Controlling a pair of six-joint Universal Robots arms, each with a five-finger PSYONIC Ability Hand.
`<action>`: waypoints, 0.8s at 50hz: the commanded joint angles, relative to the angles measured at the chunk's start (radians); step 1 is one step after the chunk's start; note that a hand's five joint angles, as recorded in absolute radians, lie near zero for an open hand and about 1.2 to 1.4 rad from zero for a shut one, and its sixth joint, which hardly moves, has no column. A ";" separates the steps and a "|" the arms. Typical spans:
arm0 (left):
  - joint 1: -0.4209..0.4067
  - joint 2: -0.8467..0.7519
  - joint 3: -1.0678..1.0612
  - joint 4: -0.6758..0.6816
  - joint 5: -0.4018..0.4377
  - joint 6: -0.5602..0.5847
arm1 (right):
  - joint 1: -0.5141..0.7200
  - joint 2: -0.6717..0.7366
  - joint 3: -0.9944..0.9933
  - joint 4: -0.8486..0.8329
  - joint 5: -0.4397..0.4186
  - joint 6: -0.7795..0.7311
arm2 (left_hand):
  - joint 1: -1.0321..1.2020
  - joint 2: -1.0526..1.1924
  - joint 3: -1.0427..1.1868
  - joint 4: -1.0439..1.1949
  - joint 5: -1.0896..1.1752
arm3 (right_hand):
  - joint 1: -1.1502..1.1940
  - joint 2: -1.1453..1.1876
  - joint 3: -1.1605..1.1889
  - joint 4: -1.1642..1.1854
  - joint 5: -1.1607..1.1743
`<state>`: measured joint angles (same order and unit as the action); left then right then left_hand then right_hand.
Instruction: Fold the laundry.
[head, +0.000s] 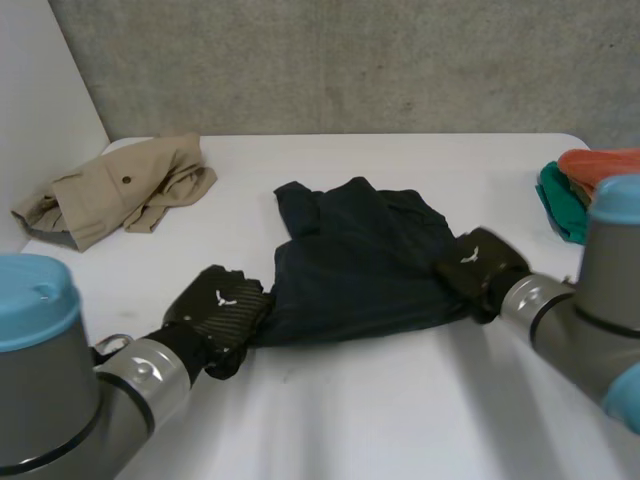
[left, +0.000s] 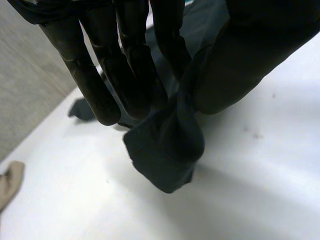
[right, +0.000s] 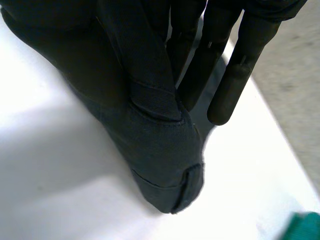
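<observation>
A dark navy garment lies crumpled in the middle of the white table. My left hand pinches its near left corner; in the left wrist view that corner is clamped between the fingers and thumb and hangs just above the table. My right hand grips the near right corner, and in the right wrist view the cloth is pressed between the thumb and the straight fingers. The near edge stretches between both hands.
A beige garment lies bunched at the far left of the table. At the right edge sit an orange cloth and a green cloth. A grey wall stands behind the table.
</observation>
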<state>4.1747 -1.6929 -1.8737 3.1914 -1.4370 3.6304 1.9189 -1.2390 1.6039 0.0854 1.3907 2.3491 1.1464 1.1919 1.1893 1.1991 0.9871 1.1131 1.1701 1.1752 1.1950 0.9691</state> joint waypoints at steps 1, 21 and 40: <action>-0.021 0.205 -0.013 -0.056 0.000 -0.062 | -0.051 -0.218 -0.087 0.056 -0.028 -0.068 | 0.250 0.204 0.207 0.197 0.235 | 0.283 0.226 0.221 0.201 0.253; -0.028 -0.045 0.061 -0.025 -0.131 -0.079 | 0.107 0.466 -0.490 -0.386 -0.171 -0.125 | 0.250 0.204 0.207 0.197 0.235 | -0.396 -0.453 -0.458 -0.477 -0.426; 0.001 -0.040 0.079 -0.036 -0.123 -0.073 | -0.029 -0.025 -0.312 0.028 0.010 0.311 | 0.250 0.204 0.207 0.197 0.235 | -0.939 -0.996 -1.001 -1.020 -0.969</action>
<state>4.1741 -1.7613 -1.7814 3.1550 -1.5704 3.5584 1.9688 -1.1185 1.2180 -0.1157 1.3795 2.5392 1.1464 1.1954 1.1928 1.1998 1.0065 0.2255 0.2079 0.2061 0.2043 0.0471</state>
